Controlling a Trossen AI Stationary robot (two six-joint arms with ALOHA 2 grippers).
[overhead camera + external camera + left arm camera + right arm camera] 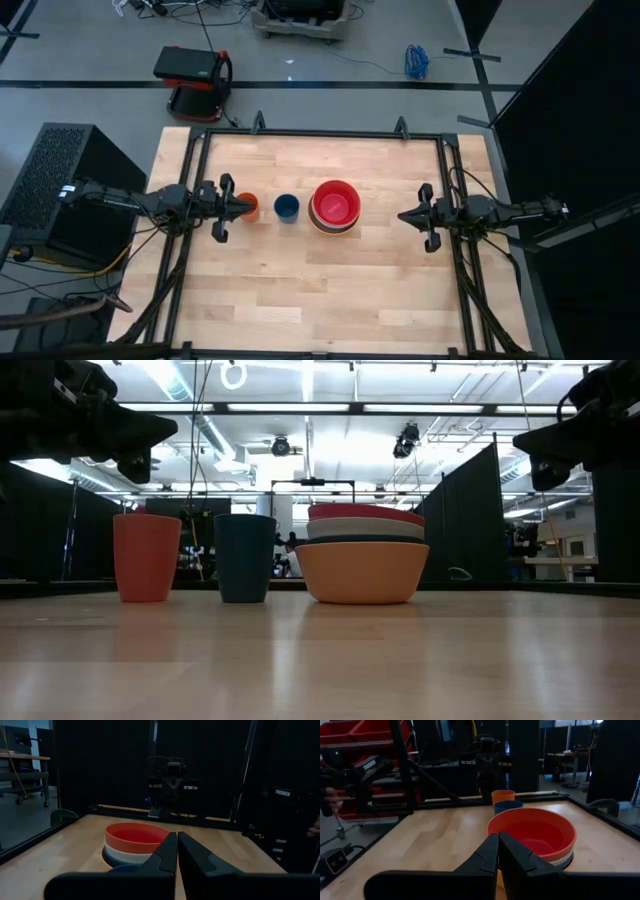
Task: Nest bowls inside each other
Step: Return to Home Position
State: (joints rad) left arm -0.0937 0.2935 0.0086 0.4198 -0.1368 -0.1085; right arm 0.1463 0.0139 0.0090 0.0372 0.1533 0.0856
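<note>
The bowls stand nested in one stack (335, 207) in the middle of the table. The low view shows an orange bowl (362, 574) at the bottom resting on the table. Above it are a dark teal rim, a white one, and a red bowl (365, 513) on top. My left gripper (240, 207) is shut and hangs level above the table to the left of the stack, over the orange cup. My right gripper (404, 215) is shut and hangs level to the right of the stack. Both point at the stack (135, 840) (535, 832) and touch nothing.
A narrow orange cup (146, 557) and a dark blue cup (244, 557) stand upright left of the stack, between it and my left gripper. A black frame (320, 134) runs around the table's edges. Bare wood lies toward the near and far edges.
</note>
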